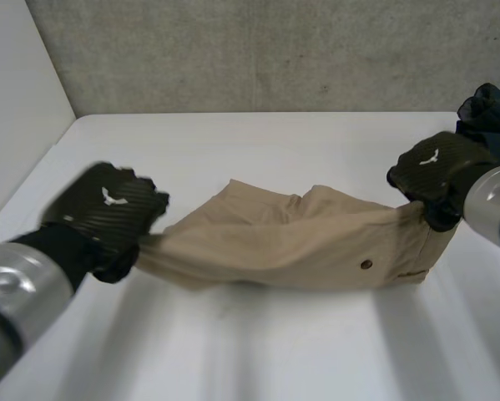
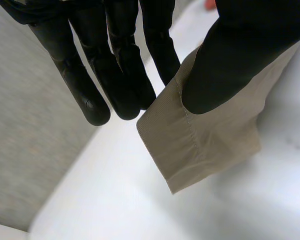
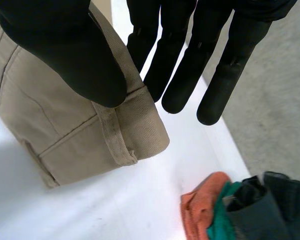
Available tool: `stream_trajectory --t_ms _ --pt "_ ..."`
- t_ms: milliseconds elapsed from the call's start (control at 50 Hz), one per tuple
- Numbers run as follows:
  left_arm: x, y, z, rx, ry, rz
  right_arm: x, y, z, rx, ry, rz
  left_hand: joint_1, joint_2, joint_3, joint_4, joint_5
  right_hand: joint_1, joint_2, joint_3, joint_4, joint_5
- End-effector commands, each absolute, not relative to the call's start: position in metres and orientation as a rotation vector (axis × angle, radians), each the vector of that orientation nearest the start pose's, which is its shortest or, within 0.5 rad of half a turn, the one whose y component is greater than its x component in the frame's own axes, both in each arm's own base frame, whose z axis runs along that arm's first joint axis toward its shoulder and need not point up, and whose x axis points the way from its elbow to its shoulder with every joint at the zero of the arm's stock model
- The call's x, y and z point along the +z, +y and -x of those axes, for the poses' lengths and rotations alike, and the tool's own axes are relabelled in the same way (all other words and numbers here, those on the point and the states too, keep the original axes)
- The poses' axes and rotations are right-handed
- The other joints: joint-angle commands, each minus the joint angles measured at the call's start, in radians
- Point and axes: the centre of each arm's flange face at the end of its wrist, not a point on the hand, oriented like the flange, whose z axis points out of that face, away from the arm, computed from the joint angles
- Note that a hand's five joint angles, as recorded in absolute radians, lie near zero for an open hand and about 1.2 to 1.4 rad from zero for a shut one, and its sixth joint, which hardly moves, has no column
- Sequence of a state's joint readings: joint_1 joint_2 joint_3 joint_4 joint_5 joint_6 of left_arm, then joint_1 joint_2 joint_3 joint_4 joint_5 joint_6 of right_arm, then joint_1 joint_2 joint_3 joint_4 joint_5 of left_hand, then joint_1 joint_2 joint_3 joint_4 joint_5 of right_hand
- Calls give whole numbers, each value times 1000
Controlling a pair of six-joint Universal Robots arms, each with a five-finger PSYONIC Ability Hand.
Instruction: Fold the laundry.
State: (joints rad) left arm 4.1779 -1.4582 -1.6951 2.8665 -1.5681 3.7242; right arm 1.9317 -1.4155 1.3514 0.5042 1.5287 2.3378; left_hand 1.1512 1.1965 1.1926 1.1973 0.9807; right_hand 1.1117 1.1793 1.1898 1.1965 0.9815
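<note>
Tan twill trousers (image 1: 300, 242) are sagging, stretched: left hand (image 1: 108, 209) is pinching a stitched hem, right hand (image 1: 433, 169) the waistband.

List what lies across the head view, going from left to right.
left hand, pinching one end of the cloth → tan trousers, held out between the hands → right hand, pinching the waistband end
</note>
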Motion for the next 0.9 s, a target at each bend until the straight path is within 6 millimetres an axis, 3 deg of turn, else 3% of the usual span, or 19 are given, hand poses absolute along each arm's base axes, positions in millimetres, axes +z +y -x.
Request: stream_trajectory --t_ms 20,60,140,200,220,240,280,300,340,400,460,540,600,680,760,780,840,860,900 --pt "232 -194 266 -1746 2185 -1363 232 -274 -247 -1744 2374 1586 245 200 204 199 241 285 217 207 200 240" --pt "230 -222 276 -1818 2135 -1296 228 -287 -250 -1814 2362 1566 245 200 204 199 241 285 217 207 200 240" --pt "250 -270 294 -1994 1986 -1133 239 -326 -269 -2159 2267 1450 245 200 204 199 241 285 217 207 200 240" --pt "294 -303 306 -2200 1788 -970 260 -344 -286 -2399 2124 1343 245 200 204 199 241 285 217 207 200 240" --pt "306 -309 308 -2249 1738 -935 280 -357 -293 -2579 2002 1237 245 200 204 199 241 285 217 207 200 240" --pt "335 -317 313 -2366 1617 -859 291 -363 -296 -2667 1927 1179 245 200 204 199 241 285 217 207 200 240" --pt "366 -322 316 -2482 1487 -767 314 -373 -301 -2842 1768 1056 245 200 204 199 241 285 217 207 200 240" --pt "380 -323 316 -2530 1426 -717 339 -380 -304 -3013 1591 926 245 200 204 199 241 285 217 207 200 240" --pt "414 -324 315 -2643 1268 -593 357 -384 -307 -3134 1408 809 245 200 204 199 241 285 217 207 200 240" --pt "438 -321 312 -2730 1123 -439 390 -384 -310 -3301 1048 606 245 200 204 199 241 285 217 207 200 240" --pt "442 -321 310 -2757 1073 -356 399 -378 -319 -3337 862 560 245 200 204 199 241 285 217 207 200 240" --pt "423 -316 308 -2720 1139 -386 382 -383 -325 -3267 936 614 245 200 204 199 241 285 217 207 200 240" --pt "392 -313 305 -2657 1244 -459 364 -384 -330 -3167 1061 684 245 200 204 199 241 285 217 207 200 240" --pt "343 -313 302 -2546 1397 -554 322 -387 -336 -2966 1294 833 245 200 204 199 241 285 217 207 200 240" --pt "298 -307 301 -2431 1533 -650 268 -390 -341 -2762 1485 1004 245 200 204 199 241 285 217 207 200 240" --pt "289 -306 299 -2405 1560 -666 242 -390 -343 -2670 1561 1081 245 200 204 199 241 285 217 207 200 240" --pt "247 -299 298 -2292 1684 -759 201 -385 -344 -2508 1690 1189 245 200 204 199 241 285 217 207 200 240" --pt "236 -296 297 -2258 1714 -786 176 -381 -342 -2401 1769 1250 245 200 204 199 241 285 217 207 200 240" --pt "205 -285 294 -2154 1805 -864 156 -375 -341 -2309 1833 1310 245 200 204 199 241 285 217 207 200 240"
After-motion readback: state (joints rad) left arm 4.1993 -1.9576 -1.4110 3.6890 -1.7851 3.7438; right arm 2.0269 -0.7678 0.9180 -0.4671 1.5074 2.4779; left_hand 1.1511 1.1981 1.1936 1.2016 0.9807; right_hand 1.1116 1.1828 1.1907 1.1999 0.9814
